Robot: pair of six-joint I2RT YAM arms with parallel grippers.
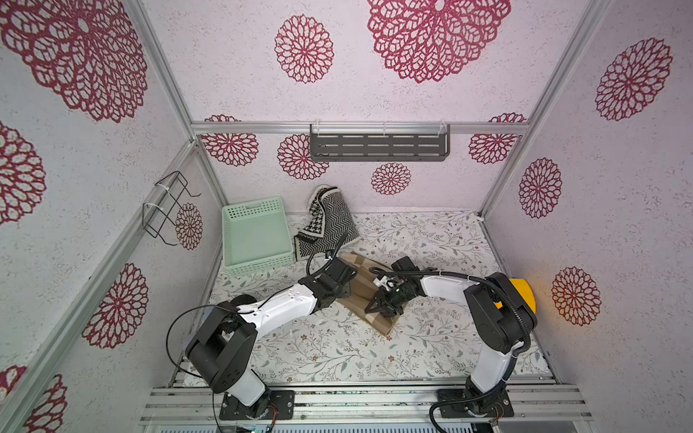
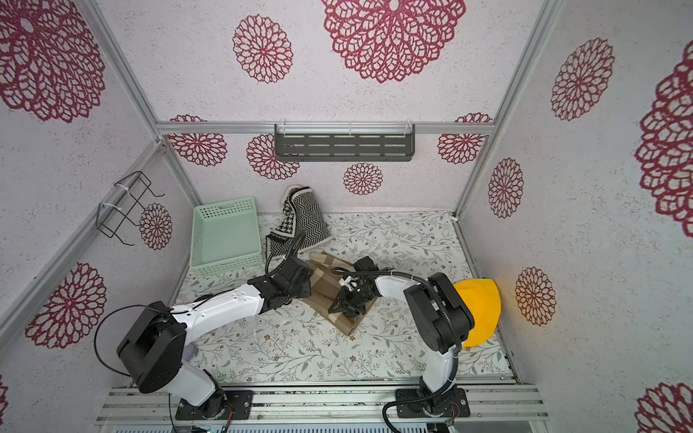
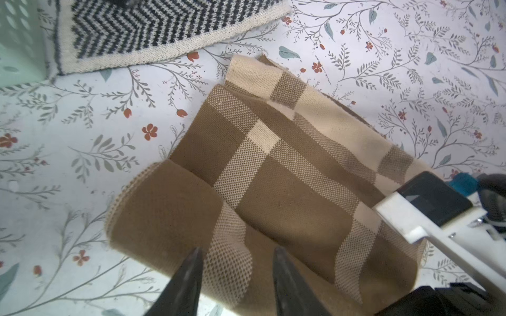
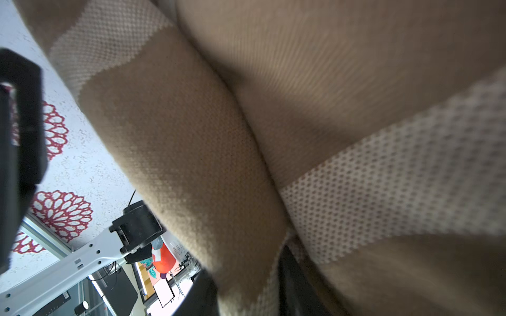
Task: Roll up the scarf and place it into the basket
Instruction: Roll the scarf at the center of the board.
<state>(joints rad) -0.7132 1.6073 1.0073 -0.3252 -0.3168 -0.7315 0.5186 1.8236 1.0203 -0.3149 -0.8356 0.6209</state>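
The floral-covered desk point(image 1: 412, 337) carries the mint-green perforated basket point(image 1: 255, 213) at its far left corner, with nothing inside it. A black-and-white zigzag knit scarf point(image 1: 332, 221) lies against the basket's right side and climbs the back wall. The tan plaid scarf point(image 1: 360, 286) lies mid-desk, near the basket and apart from it, partly rolled at one end. A yellow rounded object point(image 2: 480, 311) sits behind the right arm. The left gripper point(image 3: 236, 262) has its jaws partly open above the scarf, with nothing between them. The right gripper point(image 1: 380, 305) is buried in scarf cloth, its jaws partly open.
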